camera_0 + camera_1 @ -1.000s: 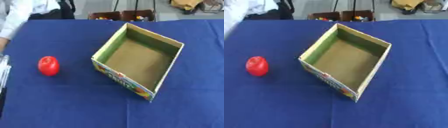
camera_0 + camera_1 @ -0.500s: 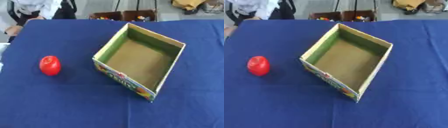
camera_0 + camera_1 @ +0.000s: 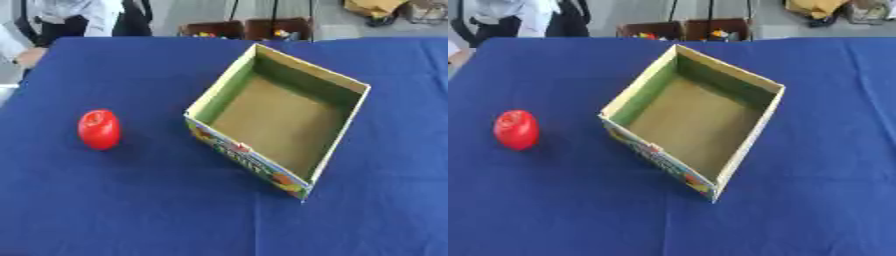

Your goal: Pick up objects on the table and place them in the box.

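Since neither hand shows in either view, their state cannot be told. The smooth, rounded red fruit-like object (image 3: 99, 129), lying left of the open cardboard box (image 3: 337, 150) on the blue-covered worktop (image 3: 131, 210), looks light and liable to roll, so a hold around its middle suits.

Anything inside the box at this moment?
No. The box shows only its bare brown floor and green inner walls; the near walls hide a thin strip of floor along them. The red object sits on the blue table, left of it.
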